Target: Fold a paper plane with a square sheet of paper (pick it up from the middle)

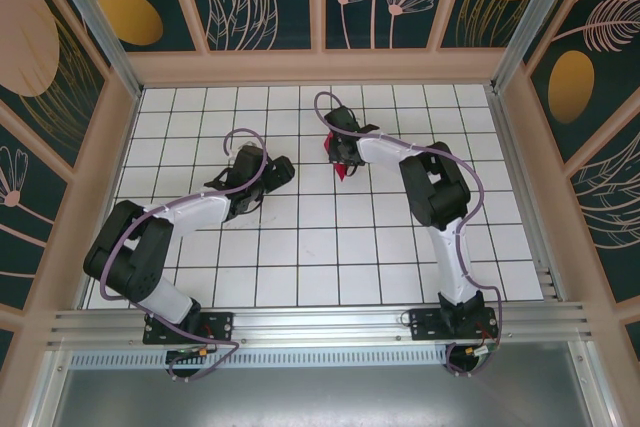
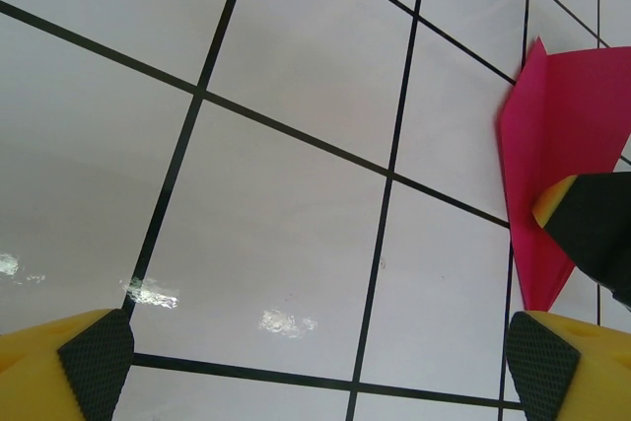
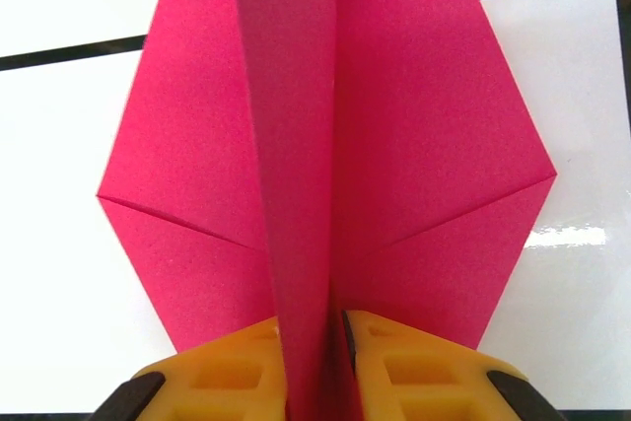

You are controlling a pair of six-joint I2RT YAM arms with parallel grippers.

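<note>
White grid-tiled table [image 1: 300, 247]; folded magenta paper [image 3: 424, 145] on it, centre ridge raised.

Bright, even overhead light; small glare patches on the glossy white grid-tiled tabletop [image 2: 296, 96]. The folded magenta-pink paper plane [image 3: 414, 145] is sharp, its raised fold darker.

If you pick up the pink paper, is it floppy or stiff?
Probably stiffer than a flat sheet: the paper has creases and an upright middle fold between the right gripper's open fingers. Likely light, so its flaps may droop. A push would probably slide it on the glossy table.
</note>
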